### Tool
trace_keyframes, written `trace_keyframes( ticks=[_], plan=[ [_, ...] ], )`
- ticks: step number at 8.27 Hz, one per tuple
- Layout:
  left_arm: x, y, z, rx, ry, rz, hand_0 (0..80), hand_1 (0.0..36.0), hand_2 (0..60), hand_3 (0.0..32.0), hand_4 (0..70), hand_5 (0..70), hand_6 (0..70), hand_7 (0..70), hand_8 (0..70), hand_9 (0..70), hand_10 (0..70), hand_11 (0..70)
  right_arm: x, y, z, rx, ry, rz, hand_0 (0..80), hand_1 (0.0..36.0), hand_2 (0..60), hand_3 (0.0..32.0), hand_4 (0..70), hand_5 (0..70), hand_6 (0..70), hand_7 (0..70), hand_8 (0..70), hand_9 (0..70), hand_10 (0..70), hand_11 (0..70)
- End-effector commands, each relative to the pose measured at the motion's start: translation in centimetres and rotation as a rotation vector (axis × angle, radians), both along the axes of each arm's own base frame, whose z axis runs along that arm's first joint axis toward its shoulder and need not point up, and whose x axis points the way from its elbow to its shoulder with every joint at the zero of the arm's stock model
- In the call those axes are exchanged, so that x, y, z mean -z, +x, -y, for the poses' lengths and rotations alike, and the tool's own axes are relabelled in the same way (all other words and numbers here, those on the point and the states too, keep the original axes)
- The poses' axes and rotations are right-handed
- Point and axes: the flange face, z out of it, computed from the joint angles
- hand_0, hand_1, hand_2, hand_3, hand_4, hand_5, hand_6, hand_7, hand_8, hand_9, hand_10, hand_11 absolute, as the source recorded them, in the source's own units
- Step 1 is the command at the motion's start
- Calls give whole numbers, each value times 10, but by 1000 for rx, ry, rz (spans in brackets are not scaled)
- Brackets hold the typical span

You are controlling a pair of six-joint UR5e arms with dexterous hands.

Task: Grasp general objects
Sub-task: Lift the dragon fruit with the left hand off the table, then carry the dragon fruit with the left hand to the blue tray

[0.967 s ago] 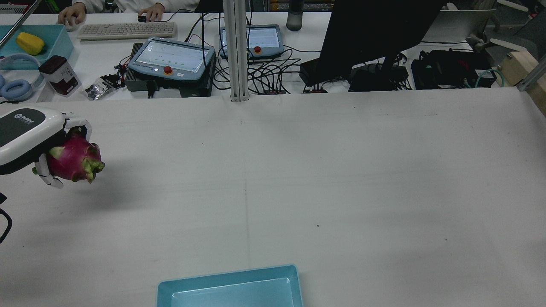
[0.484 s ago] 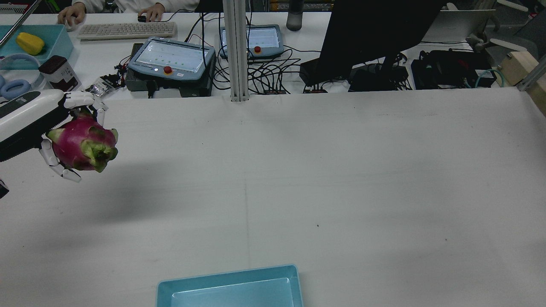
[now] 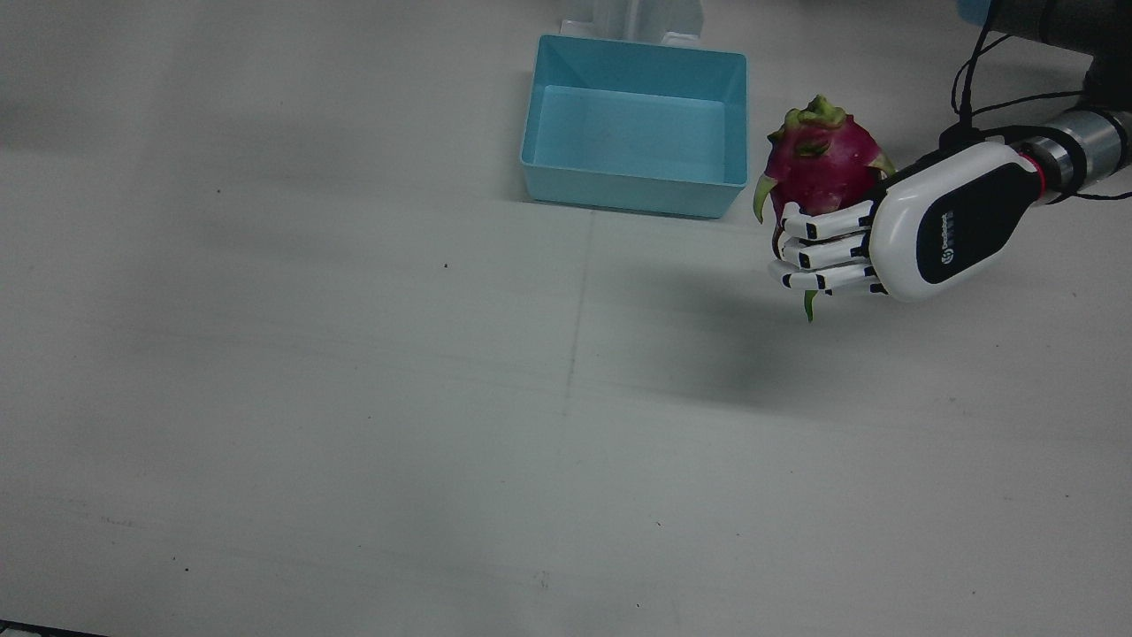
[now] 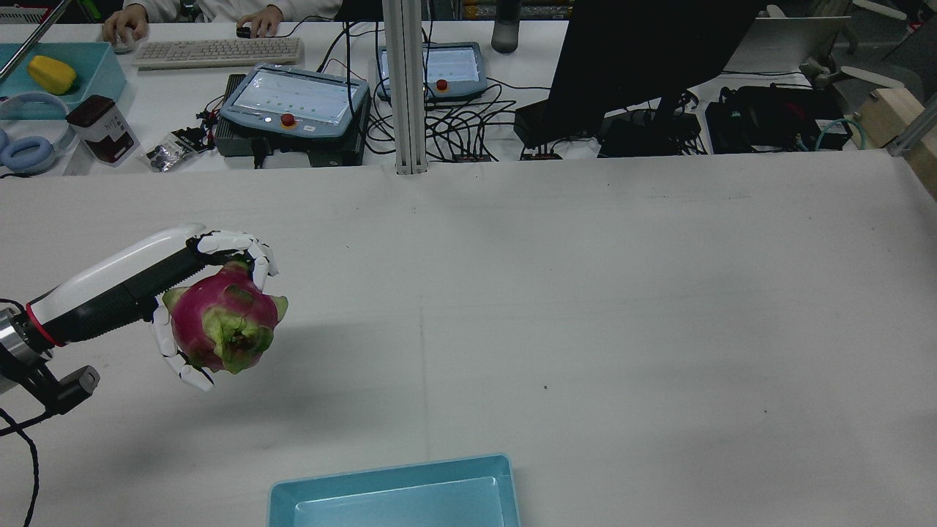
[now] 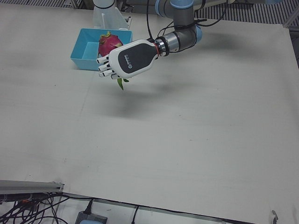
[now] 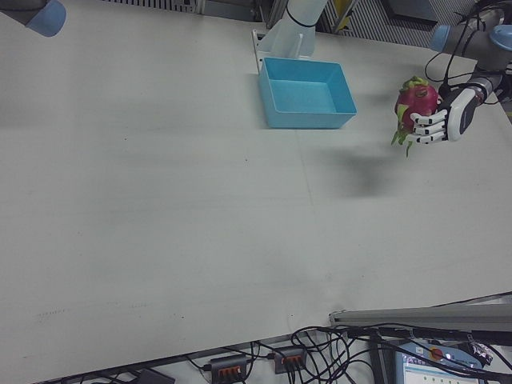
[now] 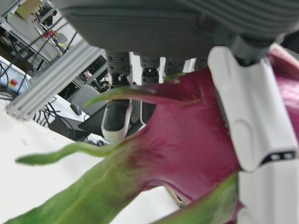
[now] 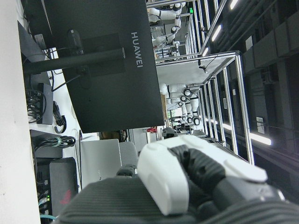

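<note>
Magenta dragon fruit sits clasped in the left robot hand, above the table.

White table — beyond it, cluttered desk, dark monitor.

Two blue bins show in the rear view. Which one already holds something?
The far bin at the top left, on the operators' desk: a yellow object lies in it. The near bin on the work table shows a bare floor.
</note>
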Motion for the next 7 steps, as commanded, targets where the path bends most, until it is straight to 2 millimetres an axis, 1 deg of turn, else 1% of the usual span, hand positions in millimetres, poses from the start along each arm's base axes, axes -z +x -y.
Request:
trace_keyframes(
  ticks=[1,2,3,4,5,6,7],
  plan=[
    [16,66,-57,-176,15,-46,501,195,484,0,293,700,437,700,285,437,384,551,0,0,0,0,0,0,0,0,0,0,0,0,0,0,0,0,0,0],
    [17,85,-73,-216,22,-50,503,207,534,0,301,700,471,700,314,472,387,554,0,0,0,0,0,0,0,0,0,0,0,0,0,0,0,0,0,0],
    [16,97,-84,-233,35,-46,507,209,529,0,302,700,479,700,319,479,381,547,0,0,0,0,0,0,0,0,0,0,0,0,0,0,0,0,0,0],
    [19,113,-100,-257,43,-62,507,210,530,0,297,700,481,700,322,481,383,550,0,0,0,0,0,0,0,0,0,0,0,0,0,0,0,0,0,0],
    [20,126,-114,-277,38,-81,509,216,544,0,296,700,490,700,328,488,387,555,0,0,0,0,0,-2,0,0,0,0,0,0,0,0,0,0,0,0],
    [22,132,-121,-293,47,-100,513,207,493,0,287,700,487,700,323,483,385,553,0,0,0,0,0,0,0,0,0,0,0,0,0,0,0,0,0,0],
    [24,142,-131,-319,61,-129,518,197,428,0,279,700,474,700,308,466,367,530,0,0,0,0,0,0,0,0,0,0,0,0,0,0,0,0,0,0]
  ],
)
